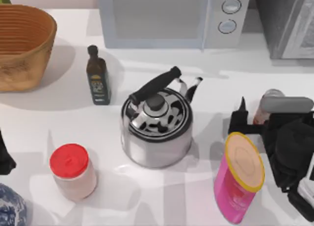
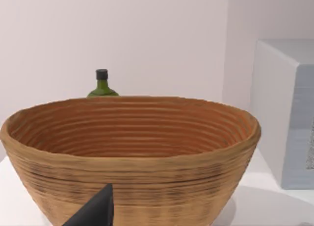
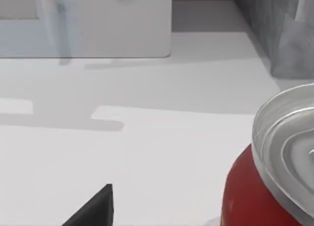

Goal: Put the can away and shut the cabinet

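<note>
Near the table's right edge, the small red cylindrical can with silver top stood beside the right gripper, whose finger state I cannot tell, so 1 misjudged approach could topple it against the tall pink canister.

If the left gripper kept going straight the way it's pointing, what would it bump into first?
Most likely the woven basket. In the left wrist view its wall stands squarely ahead of the left gripper, with a green bottle behind it. How far off the basket is I can't judge.
</note>
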